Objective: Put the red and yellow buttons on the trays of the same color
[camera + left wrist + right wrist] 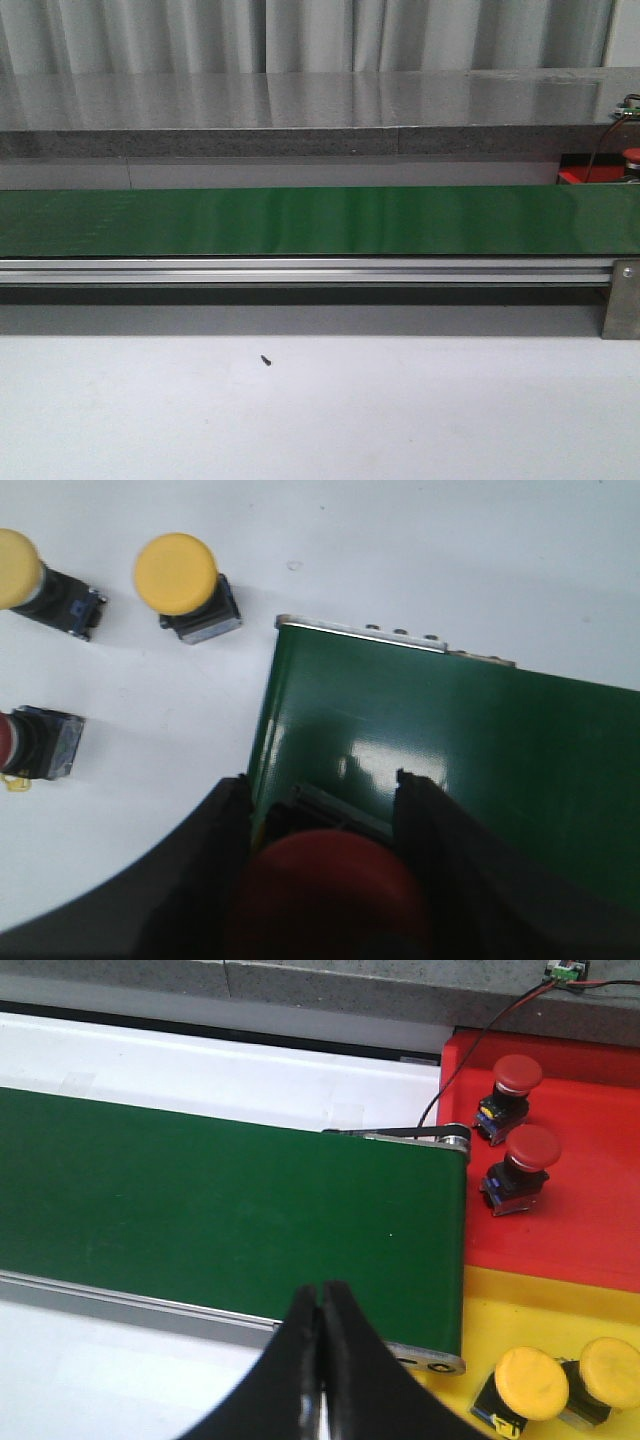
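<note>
Two arms: each at one end of the green belt (300,220), neither visible in the front view.
Left pincer (325,880): its fingers (215,870) clamp a red button (330,890) by the sides, just over the belt's end — the cap fills the gap between them.
Right pincer (322,1360): fingers pressed together with nothing between them, hanging over the near edge of the belt by the trays.
Loose buttons on the white surface (420,550): two yellow buttons (180,580) and another red one (30,742) lie beside the left end of the belt, still unsorted.
Risk – release: the held button looks top-heavy; dropped tilted or too near the belt's edge, it could roll off onto the surface.
Risk – pickup: if the belt carries it along, the right arm may meet it lying askew, and a grasp on the domed cap could slip.
Red tray (590,1210): holds two red buttons (515,1175), set close together near the belt's end.
Yellow tray (480,1310): butts against the red tray and holds two yellow-capped buttons (535,1385) at its near side.
Mix-up: the trays touch — a placement near the seam could land in the wrong colour.
</note>
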